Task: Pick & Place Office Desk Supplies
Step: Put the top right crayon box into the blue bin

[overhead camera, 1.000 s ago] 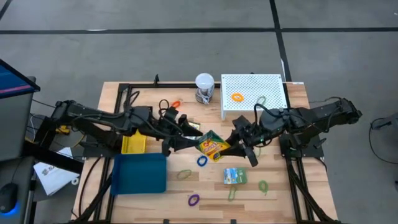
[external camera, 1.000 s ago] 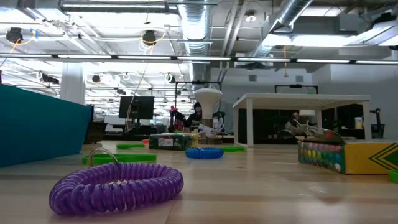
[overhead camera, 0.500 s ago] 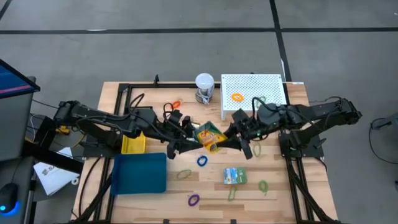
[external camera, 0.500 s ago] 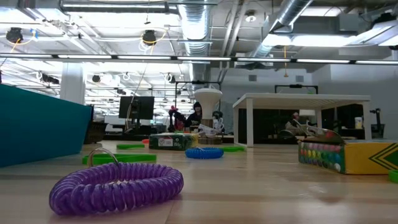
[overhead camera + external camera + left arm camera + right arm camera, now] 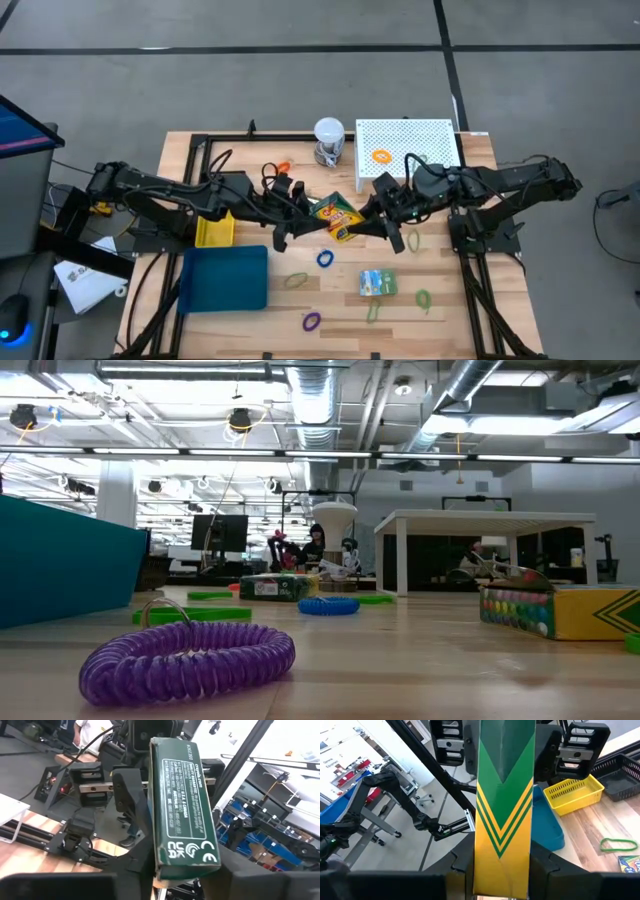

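step: mid-air handover of crayon box [image 5: 335, 219] above table centre | right gripper [image 5: 362, 226] clamps one end | left gripper [image 5: 300, 225] clamped on other end | next: likely right lets go, left carries it toward yellow bin [image 5: 214, 232]

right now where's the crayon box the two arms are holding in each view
High view: crayon box at table centre, between left gripper and right gripper.
Low view: not in it; the box lying at the right edge is another one.
Left wrist view: green printed end fills the middle.
Right wrist view: green-yellow chevron face at centre.
Shared landmark: yellow bin.
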You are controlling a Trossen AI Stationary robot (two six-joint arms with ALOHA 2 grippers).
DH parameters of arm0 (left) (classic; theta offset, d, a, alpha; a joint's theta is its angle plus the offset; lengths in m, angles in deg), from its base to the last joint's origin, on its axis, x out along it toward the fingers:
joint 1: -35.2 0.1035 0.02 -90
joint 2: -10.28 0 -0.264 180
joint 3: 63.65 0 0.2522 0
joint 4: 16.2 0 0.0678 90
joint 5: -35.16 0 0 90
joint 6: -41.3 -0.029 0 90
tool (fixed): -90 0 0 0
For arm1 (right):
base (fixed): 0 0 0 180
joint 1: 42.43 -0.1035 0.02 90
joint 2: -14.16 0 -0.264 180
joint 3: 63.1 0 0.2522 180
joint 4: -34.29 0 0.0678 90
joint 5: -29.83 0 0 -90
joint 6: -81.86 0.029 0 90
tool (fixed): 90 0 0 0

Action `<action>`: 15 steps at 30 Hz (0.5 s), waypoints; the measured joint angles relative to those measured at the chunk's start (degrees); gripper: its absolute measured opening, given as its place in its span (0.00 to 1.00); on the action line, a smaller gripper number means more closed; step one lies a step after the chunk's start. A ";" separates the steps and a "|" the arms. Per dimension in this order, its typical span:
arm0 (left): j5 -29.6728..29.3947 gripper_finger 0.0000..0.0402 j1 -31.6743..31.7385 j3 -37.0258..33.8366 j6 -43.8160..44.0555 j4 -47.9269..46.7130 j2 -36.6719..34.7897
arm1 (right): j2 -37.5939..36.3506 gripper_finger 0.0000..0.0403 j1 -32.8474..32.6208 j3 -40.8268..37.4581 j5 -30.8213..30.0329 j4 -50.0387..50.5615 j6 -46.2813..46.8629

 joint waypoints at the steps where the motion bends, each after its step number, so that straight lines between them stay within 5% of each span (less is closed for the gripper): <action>1: -0.12 0.24 0.00 0.00 -0.07 0.00 0.00 | 0.00 0.25 0.04 0.00 0.00 0.04 -0.02; 9: -0.13 0.24 0.00 0.00 -0.27 0.03 0.00 | -0.02 0.28 0.07 0.00 -0.01 -0.05 -0.01; 15: 1.38 0.24 -0.63 0.01 0.35 -7.26 -1.83 | -0.04 0.47 0.09 0.00 -2.65 -1.32 0.44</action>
